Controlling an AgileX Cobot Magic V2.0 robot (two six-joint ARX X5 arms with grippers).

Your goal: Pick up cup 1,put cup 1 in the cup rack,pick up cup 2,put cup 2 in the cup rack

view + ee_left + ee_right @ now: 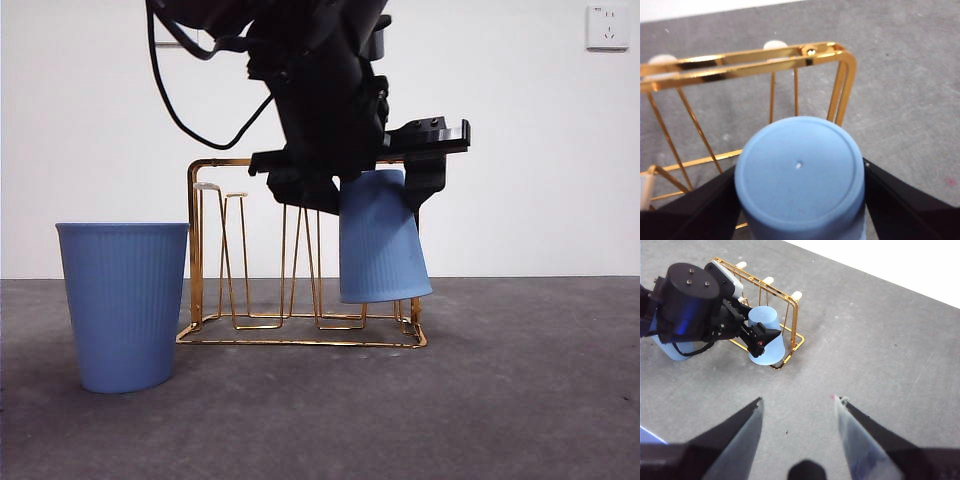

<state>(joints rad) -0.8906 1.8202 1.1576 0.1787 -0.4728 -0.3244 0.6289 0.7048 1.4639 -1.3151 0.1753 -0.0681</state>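
An upside-down blue ribbed cup (383, 250) hangs over the right end of the gold wire cup rack (215, 162), its rim above the rack's base. My left gripper (375, 195) is shut on it, one black jaw pressing each side of the cup (799, 170) in the left wrist view. A rack bar (740, 60) and white peg tips lie just beyond it. A second blue cup (125, 300) stands upright on the table left of the rack. My right gripper (797, 405) hovers open and empty high over the table, well away from the rack (790, 305).
The grey table stretches out on all sides of the rack. A white wall stands behind it, with a socket (608, 27) at the upper right. The left arm's dark body and cable (200, 120) hang over the rack's middle.
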